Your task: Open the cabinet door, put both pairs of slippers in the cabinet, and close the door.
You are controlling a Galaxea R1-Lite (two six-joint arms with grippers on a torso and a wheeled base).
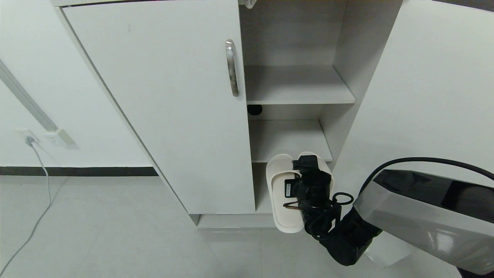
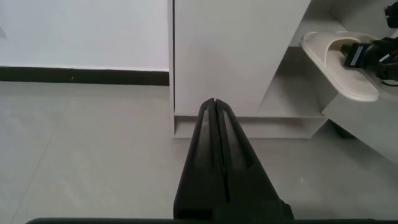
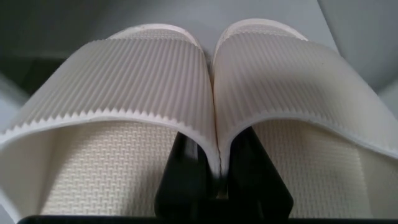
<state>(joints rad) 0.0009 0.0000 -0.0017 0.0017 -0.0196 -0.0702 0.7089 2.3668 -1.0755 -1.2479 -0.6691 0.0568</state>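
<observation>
We hold one pair of white slippers point(image 1: 279, 193) in the right gripper point(image 1: 305, 161). It hangs in front of the cabinet point(image 1: 293, 46), with the toes pointing in. The pair sits just in front of the edge of the lower shelf, at the mouth of the bay above it.

In the right wrist view, one finger goes under each strap. The right gripper point(image 3: 217, 171) is clamped on the two inner edges where the slippers point(image 3: 149, 81) meet. Pinching them at that shared seam lets us carry both as one piece, side by side and roughly level, so they can slide in soles-down together.

The right door point(image 1: 424, 96) is swung wide, which leaves that half of the cabinet free to enter. The left door point(image 1: 166, 108) is closed, and its handle point(image 1: 231, 67) is untouched.

Our left gripper point(image 2: 214, 107) hangs low over the floor point(image 2: 93, 155), facing the cabinet's base, with its fingers pressed together and nothing between them. From there we see the slippers point(image 2: 339, 59) and the right gripper point(image 2: 373, 53) off to one side. We judge that the left arm is parked well away from the bay so it does not get in the carrying arm's way.

We judge this pair is about to be placed. What remains is to push it in past the front edge, let go and withdraw. Closing the door comes last. The risk is the toes catching on the lower shelf's edge if we enter too low.
</observation>
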